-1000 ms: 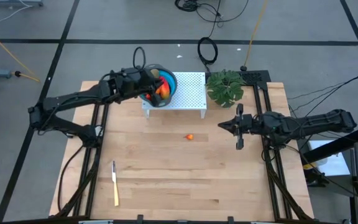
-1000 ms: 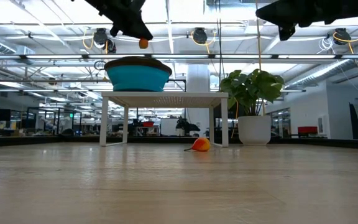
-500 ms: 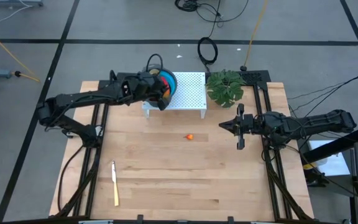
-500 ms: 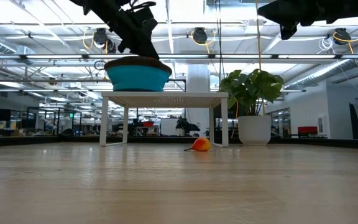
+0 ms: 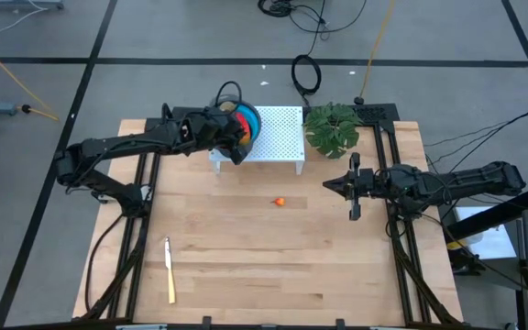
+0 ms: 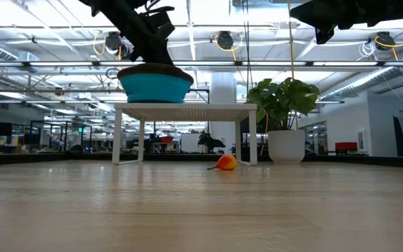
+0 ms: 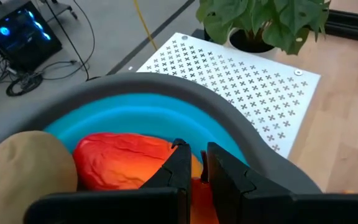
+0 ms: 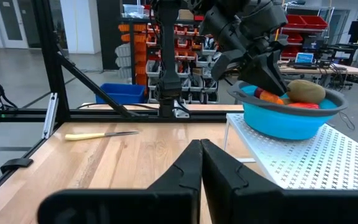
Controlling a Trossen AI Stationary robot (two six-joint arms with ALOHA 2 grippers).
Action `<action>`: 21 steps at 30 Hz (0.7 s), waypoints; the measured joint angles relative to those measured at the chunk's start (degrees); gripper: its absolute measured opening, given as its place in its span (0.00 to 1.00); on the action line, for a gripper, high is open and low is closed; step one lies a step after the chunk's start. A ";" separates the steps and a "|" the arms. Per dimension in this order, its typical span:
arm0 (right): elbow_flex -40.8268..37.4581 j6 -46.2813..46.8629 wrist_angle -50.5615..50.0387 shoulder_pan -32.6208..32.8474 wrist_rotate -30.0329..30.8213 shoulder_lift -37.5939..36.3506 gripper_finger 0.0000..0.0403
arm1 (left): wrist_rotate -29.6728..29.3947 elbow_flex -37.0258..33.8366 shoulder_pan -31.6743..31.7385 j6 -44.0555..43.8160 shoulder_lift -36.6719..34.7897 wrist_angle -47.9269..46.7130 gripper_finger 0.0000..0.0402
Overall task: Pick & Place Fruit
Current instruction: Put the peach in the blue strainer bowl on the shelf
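Directly under left tool [image 7: 194, 163], fruit [image 7: 126, 160] in bowl [image 7: 185, 104].

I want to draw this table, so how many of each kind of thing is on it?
Fruit pieces in view: 4, the orange one on the table, and the brown oval and two red-orange pieces in the bowl; more may be hidden
Blue bowl: 1
White stand: 1
Plant: 1
Knife: 1
Total: 8

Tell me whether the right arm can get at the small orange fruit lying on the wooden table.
Probably yes: the small orange fruit lies on bare wood, nothing between it and the right gripper.
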 joint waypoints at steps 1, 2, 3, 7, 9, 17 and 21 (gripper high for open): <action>0.00 0.00 0.00 0.00 -0.01 0.00 0.00 | 0.01 0.00 0.02 -0.36 0.00 -0.01 0.08; 0.00 0.00 0.00 0.00 -0.01 0.00 0.00 | 0.02 0.00 0.03 -0.53 0.00 -0.02 0.08; 0.00 0.00 0.00 0.00 -0.01 0.00 0.00 | 0.04 0.00 0.07 -0.52 0.00 -0.02 0.08; 0.00 0.00 0.00 0.00 -0.01 0.00 0.00 | 1.01 0.00 0.09 -0.40 0.00 0.00 0.10; 0.00 0.00 0.00 0.00 -0.01 0.00 0.00 | 1.06 0.00 0.07 -0.44 0.00 0.00 0.14; 0.00 1.17 0.22 0.00 -0.19 0.00 0.00 | 0.07 0.00 0.07 2.28 -0.41 -0.13 0.35; 0.00 4.69 3.55 0.00 -0.23 0.26 0.01 | -0.74 0.58 0.07 2.66 -3.24 -0.40 0.43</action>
